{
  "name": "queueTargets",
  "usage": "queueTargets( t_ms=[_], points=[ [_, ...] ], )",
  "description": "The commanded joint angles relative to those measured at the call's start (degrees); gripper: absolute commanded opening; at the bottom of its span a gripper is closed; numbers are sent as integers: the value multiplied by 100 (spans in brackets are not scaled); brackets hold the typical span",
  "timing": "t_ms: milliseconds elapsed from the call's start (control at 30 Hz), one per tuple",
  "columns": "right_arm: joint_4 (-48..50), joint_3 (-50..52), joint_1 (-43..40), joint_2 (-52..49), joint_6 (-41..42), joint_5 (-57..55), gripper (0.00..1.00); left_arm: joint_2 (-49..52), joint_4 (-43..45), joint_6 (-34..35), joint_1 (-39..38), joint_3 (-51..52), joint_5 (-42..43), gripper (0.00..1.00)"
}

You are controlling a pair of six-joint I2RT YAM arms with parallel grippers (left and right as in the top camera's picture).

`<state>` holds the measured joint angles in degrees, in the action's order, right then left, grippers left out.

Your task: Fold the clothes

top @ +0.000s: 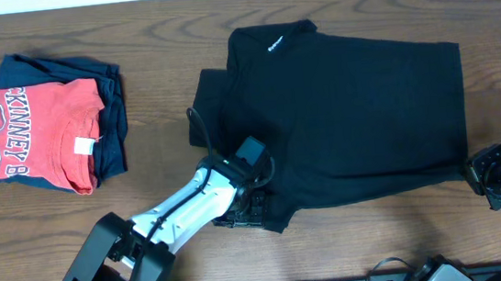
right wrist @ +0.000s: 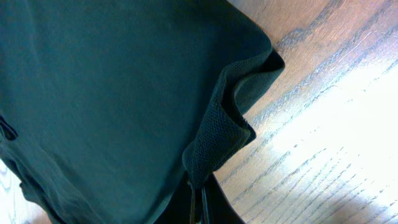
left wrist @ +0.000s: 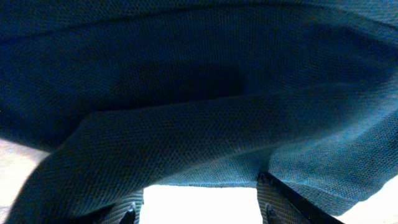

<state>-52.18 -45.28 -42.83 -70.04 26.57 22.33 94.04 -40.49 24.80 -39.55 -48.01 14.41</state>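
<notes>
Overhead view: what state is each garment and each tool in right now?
black shirt: spread mostly flat on the table, one corner lifted and bunched.
left tool: open, at the shirt's near hem.
right tool: shut on the shirt's bunched corner.
red T-shirt: folded, lying on the navy garment.
navy garment: folded, under the red T-shirt.
</notes>
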Motion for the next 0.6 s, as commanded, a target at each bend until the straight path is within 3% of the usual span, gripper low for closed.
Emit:
queueTargets(
  t_ms=[0, 133, 233, 400, 567],
  points=[
    [-28, -109, 0, -4, -48, 66, 1, 55, -13, -229, 76, 52, 162, 56],
    [-59, -109, 0, -4, -48, 68, 1, 55, -11, -295, 76, 52, 164, 40],
    [-76, -109, 0, -4, -48, 66, 1, 55, -7, -378, 76, 52, 164, 36],
    [-90, -109, 0, -4, -48, 68, 1, 55, -20, -380, 76, 52, 166, 11],
    [-101, -109, 0, -4, -50, 66, 1, 37, -254, -448, 76, -37, 162, 6]
  ],
)
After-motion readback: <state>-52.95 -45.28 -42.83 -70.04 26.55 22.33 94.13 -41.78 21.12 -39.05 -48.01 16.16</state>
